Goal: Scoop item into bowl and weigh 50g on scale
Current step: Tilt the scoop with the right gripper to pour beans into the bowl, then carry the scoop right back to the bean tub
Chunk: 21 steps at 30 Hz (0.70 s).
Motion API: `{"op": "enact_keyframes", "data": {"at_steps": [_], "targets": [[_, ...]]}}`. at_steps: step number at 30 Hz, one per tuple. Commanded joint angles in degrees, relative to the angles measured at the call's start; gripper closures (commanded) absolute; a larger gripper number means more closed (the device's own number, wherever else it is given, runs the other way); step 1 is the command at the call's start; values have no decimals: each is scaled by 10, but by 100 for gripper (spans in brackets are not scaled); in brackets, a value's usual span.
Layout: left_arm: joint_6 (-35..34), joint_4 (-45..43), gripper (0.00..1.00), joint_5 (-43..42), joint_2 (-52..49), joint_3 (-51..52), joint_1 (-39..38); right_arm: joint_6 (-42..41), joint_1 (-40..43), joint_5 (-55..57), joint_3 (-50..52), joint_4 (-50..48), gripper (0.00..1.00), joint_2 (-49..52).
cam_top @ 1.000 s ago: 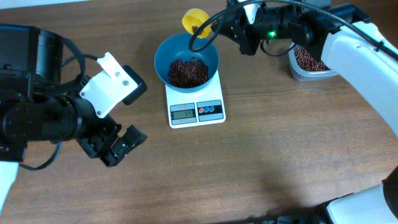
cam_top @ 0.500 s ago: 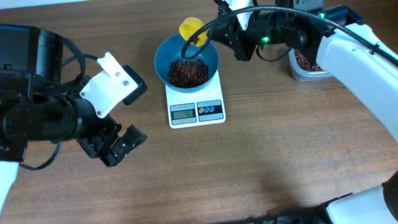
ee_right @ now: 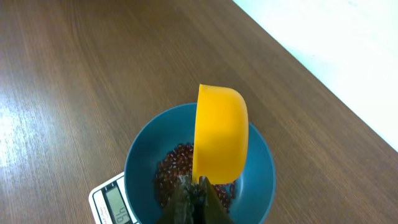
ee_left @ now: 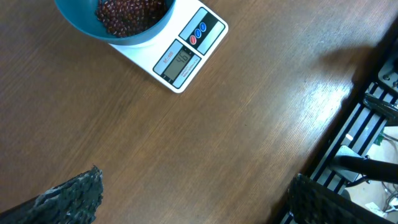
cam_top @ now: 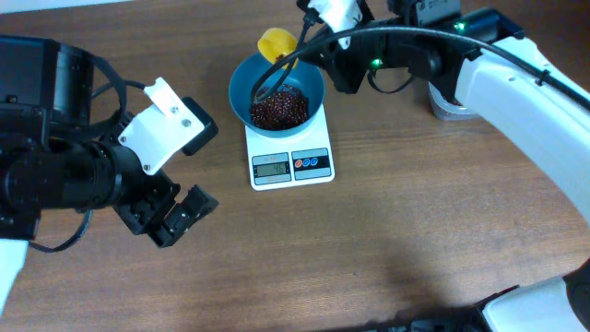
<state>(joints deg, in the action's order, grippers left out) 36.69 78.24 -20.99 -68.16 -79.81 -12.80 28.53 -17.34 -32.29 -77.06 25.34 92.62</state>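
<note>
one bowl, one scale, one yellow scoop, many beans, perhaps one tub.

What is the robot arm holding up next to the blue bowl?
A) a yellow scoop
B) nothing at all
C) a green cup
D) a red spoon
A: the right gripper is shut on the handle of a yellow scoop, held tipped on its side just above the bowl.

Tilted yellow scoop, wood-grain table, possibly a clear tub, mostly hidden.
</note>
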Motion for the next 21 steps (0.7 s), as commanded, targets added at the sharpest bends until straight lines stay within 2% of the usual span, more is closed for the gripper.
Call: {"op": "enact_keyframes", "data": {"at_steps": [1,15,17,21], "targets": [[11,-1,1,-2,1,0,-2,2,-12,28,-14,-1,96,-14],[11,-1,1,-2,1,0,-2,17,-19,63,-14,-7,96,-14],[11,-1,1,-2,1,0,-2,17,-19,96,-14,-9,96,-14],[11,-1,1,-2,1,0,-2,16,-19,115,-14,-63,96,-16]]}}
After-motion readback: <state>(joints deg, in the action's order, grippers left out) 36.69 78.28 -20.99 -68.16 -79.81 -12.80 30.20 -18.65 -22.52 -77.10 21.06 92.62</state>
